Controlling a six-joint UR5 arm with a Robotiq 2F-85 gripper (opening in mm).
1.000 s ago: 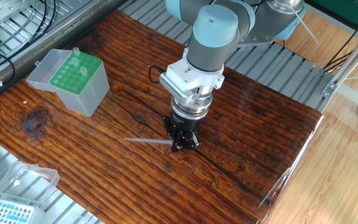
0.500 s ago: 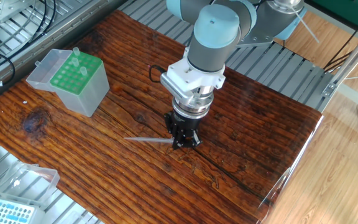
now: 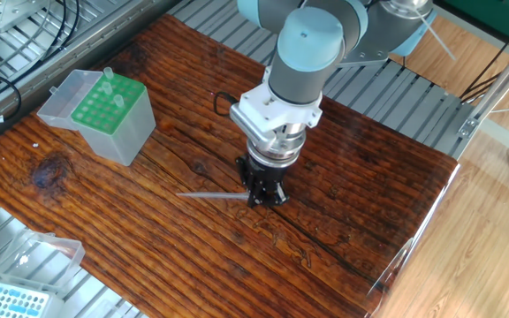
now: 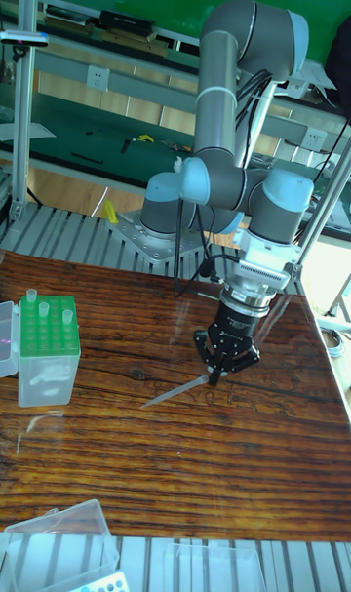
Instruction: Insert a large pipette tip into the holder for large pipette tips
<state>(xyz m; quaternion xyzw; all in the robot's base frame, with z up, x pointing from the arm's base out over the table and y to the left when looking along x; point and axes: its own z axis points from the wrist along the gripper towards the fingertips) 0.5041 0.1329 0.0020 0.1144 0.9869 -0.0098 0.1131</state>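
Observation:
The large pipette tip is a thin greyish cone, almost level just over the wooden table, with its fine point toward the left. My gripper is shut on its wide right end, fingers pointing down. In the tall fixed view the large pipette tip slopes down to the left from the gripper. The holder for large pipette tips stands at the table's far left, well apart from the gripper. Its green hole plate carries a few upright tips and its clear lid hangs open. The same holder shows at the left in the tall view.
A flatter box with a light blue grid top and a clear lid sits at the front left corner, off the wood. A black cable loops behind the wrist. The table's right edge is close.
The gripper and the pipette tip have shifted a few pixels up and to the right. The holder has not moved.

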